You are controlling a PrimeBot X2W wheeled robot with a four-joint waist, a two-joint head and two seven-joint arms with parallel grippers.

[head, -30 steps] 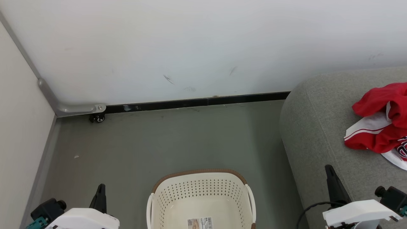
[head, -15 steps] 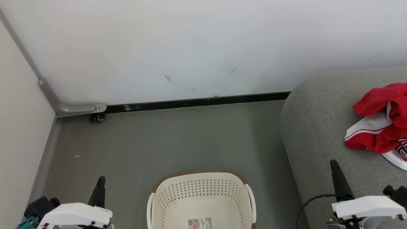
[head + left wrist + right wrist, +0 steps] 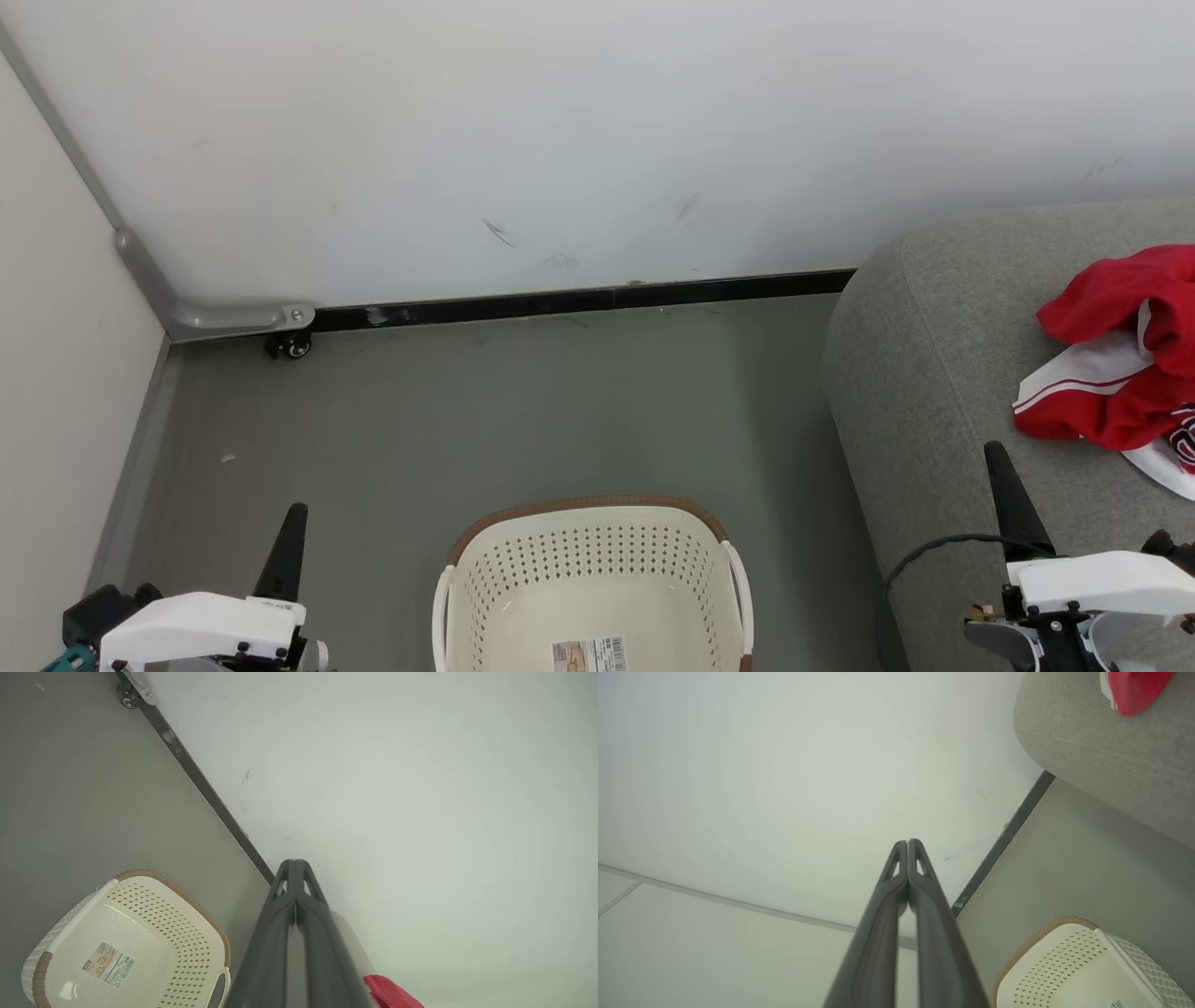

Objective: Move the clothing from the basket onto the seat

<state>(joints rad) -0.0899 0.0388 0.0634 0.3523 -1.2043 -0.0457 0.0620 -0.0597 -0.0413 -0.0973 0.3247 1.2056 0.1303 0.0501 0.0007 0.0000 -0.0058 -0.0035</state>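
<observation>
At the far left a smooth pale panel (image 3: 56, 373) meets the white wall (image 3: 560, 140) at a grey metal bracket (image 3: 224, 319) with a small black caster (image 3: 291, 347) under it. The left gripper (image 3: 294, 523) hangs over the floor (image 3: 467, 420), its two dark tapered fingers pressed together on nothing. Smooth grey-green floor lies free up to the black baseboard (image 3: 579, 301). The basket (image 3: 588, 509), cream perforated plastic with rounded corners and a brown rim, stands on the floor between the grippers, a label sticker (image 3: 588, 655) on its glossy bottom. Just right of it rises the sofa (image 3: 924, 373), grey, woven and round-edged. The right gripper (image 3: 997, 462) hovers over that edge, fingers closed together, holding nothing. The red and white clothing (image 3: 1111, 373) lies crumpled on the sofa, apart from that gripper.
</observation>
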